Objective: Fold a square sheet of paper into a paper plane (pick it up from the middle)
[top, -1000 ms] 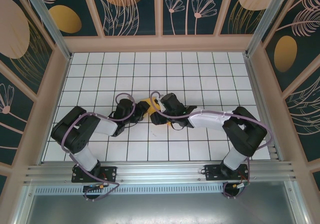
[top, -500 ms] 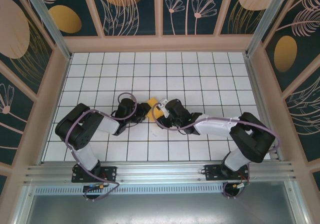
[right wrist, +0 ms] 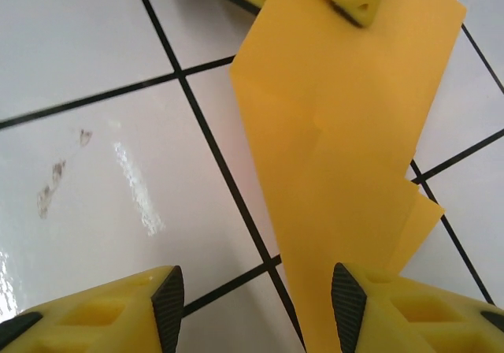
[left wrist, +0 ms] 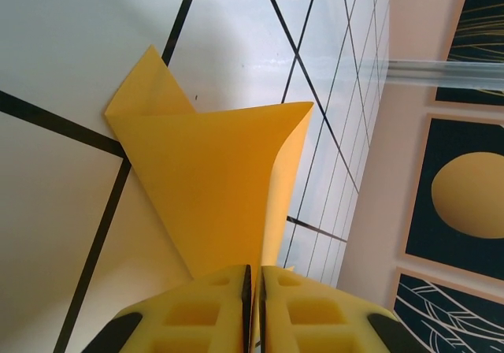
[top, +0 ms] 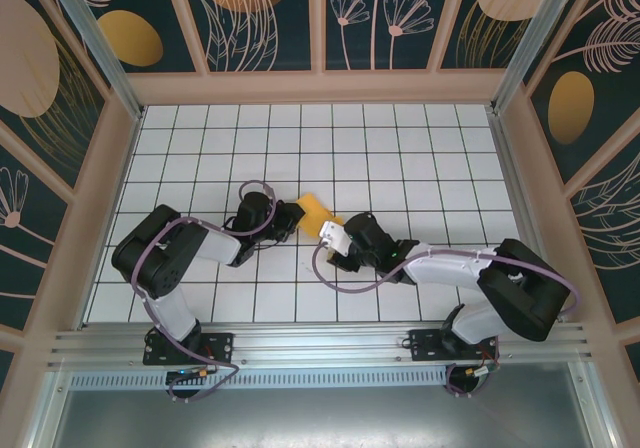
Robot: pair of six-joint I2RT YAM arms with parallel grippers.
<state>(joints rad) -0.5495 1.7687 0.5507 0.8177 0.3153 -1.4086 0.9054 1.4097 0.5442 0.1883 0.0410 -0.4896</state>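
My left gripper is clamped on the folded paper near the middle of the table. My right gripper gapes wide over it, holding nothing. Early creases are in; I'd say the dart folds remain.

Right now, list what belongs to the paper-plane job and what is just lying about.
Job: folded orange-yellow paper; left tool, shut on it; right tool, open.
Lying about: grid-tiled table; tile smudges; orange oval wall prints.
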